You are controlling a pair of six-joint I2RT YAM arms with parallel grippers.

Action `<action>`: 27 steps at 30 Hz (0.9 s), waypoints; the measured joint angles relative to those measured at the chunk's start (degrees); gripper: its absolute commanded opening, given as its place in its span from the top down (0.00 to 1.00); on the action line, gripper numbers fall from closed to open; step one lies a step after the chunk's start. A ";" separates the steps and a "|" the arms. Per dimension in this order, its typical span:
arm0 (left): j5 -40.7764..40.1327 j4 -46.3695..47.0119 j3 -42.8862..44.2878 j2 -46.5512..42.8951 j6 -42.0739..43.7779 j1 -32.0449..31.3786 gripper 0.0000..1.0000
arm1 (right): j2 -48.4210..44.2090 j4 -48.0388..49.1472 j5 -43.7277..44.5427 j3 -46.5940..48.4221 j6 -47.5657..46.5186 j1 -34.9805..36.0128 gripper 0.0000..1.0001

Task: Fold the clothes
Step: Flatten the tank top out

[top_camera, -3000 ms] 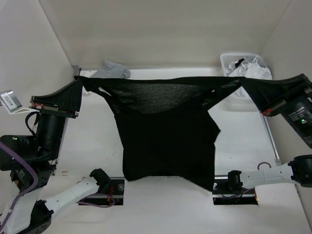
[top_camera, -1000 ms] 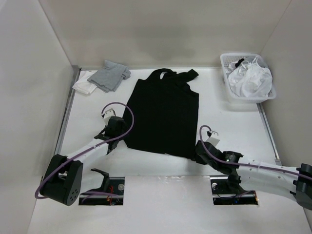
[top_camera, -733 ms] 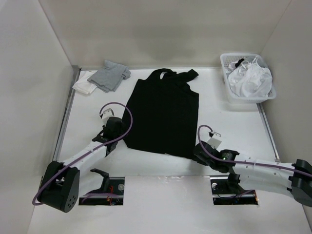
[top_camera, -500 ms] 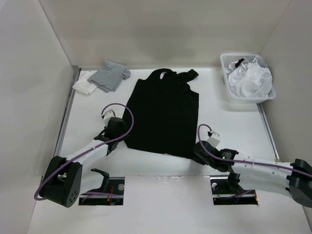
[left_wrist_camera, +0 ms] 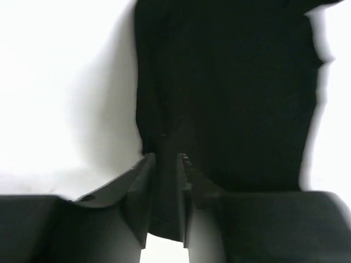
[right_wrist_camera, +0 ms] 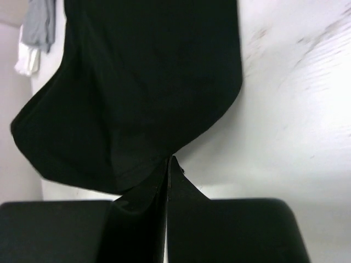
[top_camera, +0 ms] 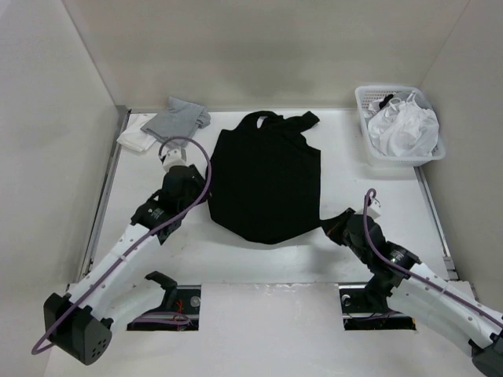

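The clothes, a black T-shirt (top_camera: 266, 181), lie spread out mid-table, collar toward the back wall. My left gripper (top_camera: 201, 196) is at the shirt's lower left edge; in the left wrist view (left_wrist_camera: 164, 167) black fabric fills the narrow gap between its fingers (left_wrist_camera: 143, 189). My right gripper (top_camera: 335, 225) is at the lower right corner, and its wrist view (right_wrist_camera: 168, 163) shows the jaws pressed together on the hem. The near hem sags in a curve between the two raised corners (right_wrist_camera: 126, 170).
A grey garment (top_camera: 181, 118) lies on a white one (top_camera: 135, 140) at the back left, also visible as the grey garment (right_wrist_camera: 41, 22) in the right wrist view. A white basket (top_camera: 393, 160) of white garments stands back right. Walls enclose three sides.
Both grippers have closed on the shirt's near corners and lifted them. The left arm has swung toward the back, the right arm to the right; the near hem now curves upward.
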 measured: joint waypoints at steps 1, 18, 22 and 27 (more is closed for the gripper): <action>-0.42 -1.22 3.23 -0.11 -0.13 -0.96 0.71 | 0.07 0.24 -0.46 -0.02 -0.90 -1.40 1.00; -7.56 0.66 -5.22 6.84 -0.35 0.09 0.61 | 3.43 9.18 -7.67 -6.36 -6.40 -7.41 1.00; -4.50 2.32 -9.44 7.34 -0.44 0.94 0.66 | 4.24 9.88 -8.24 -6.36 -7.06 -7.41 1.00; -1.42 4.31 -14.43 8.24 -0.92 0.72 0.61 | 4.96 10.14 -8.63 -6.36 -7.41 -7.41 1.00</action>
